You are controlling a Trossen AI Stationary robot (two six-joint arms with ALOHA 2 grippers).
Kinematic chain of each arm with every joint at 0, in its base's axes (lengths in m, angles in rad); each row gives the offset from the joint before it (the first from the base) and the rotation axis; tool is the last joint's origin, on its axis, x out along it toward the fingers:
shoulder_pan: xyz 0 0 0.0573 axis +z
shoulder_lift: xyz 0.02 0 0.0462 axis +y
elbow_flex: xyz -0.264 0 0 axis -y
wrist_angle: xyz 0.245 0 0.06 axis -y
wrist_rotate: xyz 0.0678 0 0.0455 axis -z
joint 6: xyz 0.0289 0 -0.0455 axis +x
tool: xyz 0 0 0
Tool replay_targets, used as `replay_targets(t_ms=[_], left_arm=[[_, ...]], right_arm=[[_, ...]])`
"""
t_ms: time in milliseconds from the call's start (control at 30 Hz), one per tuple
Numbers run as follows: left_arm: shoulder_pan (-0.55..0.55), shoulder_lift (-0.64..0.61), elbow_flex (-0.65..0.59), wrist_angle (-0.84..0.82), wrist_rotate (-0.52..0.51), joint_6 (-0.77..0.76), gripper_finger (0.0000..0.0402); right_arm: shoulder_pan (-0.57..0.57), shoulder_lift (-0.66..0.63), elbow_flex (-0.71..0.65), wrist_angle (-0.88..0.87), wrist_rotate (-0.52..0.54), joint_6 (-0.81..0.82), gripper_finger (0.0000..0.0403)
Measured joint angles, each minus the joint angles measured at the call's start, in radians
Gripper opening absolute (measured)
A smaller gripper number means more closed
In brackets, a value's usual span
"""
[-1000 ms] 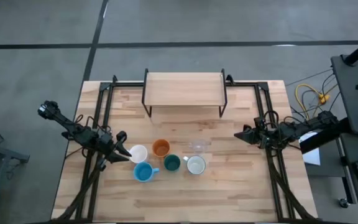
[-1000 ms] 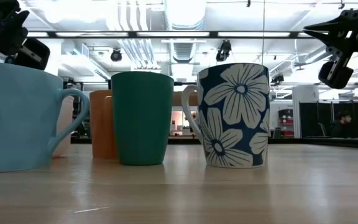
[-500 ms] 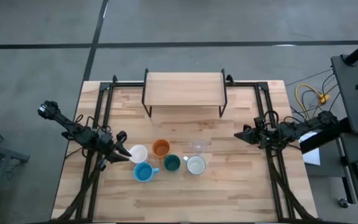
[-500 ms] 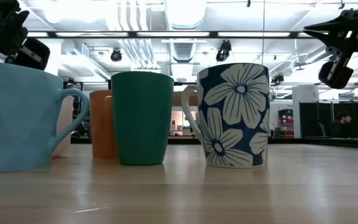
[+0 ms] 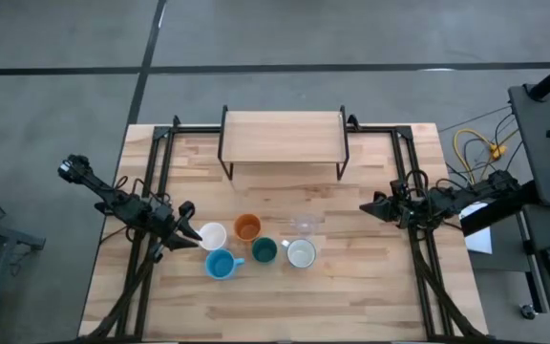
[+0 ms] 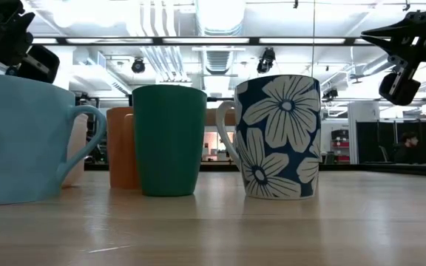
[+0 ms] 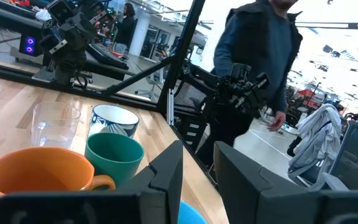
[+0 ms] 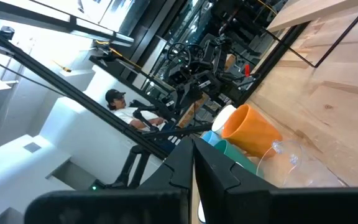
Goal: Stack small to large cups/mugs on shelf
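Six cups stand upright on their bases in a cluster at the table's middle: a white mug [image 5: 213,235], an orange mug [image 5: 247,227], a clear glass [image 5: 305,226], a light blue mug [image 5: 220,264], a dark green cup [image 5: 264,251] and a blue-and-white flowered mug [image 5: 301,253] [image 6: 279,137]. The light-wood shelf [image 5: 283,138] on black legs stands bare toward the far edge. My left gripper [image 5: 189,236] [image 7: 199,168] hovers open just left of the white mug, raised above the table. My right gripper [image 5: 364,206] [image 8: 194,163] hangs shut to the right of the cups, also raised.
Black frame rails [image 5: 151,182] run along the table's left and right sides. Bare tabletop lies between the cups and the shelf and along the near edge. A person [image 7: 253,56] stands beyond the table; cables and a desk [image 5: 542,124] sit off its right side.
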Motion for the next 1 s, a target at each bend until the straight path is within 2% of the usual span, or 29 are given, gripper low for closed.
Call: replay_targets(t_ms=[267,333,467,600,800,1000], left_arm=[[0.000,0.000,0.000,0.000,0.000,0.000,0.0077],[0.000,0.000,0.000,0.000,0.000,0.000,0.0077],[0.000,0.000,0.000,0.000,0.000,0.000,0.0077],[0.000,0.000,0.000,0.000,0.000,0.000,0.0077],[0.000,0.000,0.000,0.000,0.000,0.000,0.0077],[0.000,0.000,0.000,0.000,0.000,0.000,0.0077]], right_arm=[[0.000,0.000,0.000,0.001,0.003,-0.001,0.0009],[0.000,0.000,0.000,0.007,0.052,0.010,0.0009],[-0.001,0.000,0.000,0.006,0.240,0.023,0.0009],[-0.001,0.000,0.000,0.034,0.259,0.067,0.0009],[-0.003,0.000,0.000,0.031,0.267,-0.066,0.0009],[-0.034,0.008,0.000,0.029,0.336,-0.150,0.0009]])
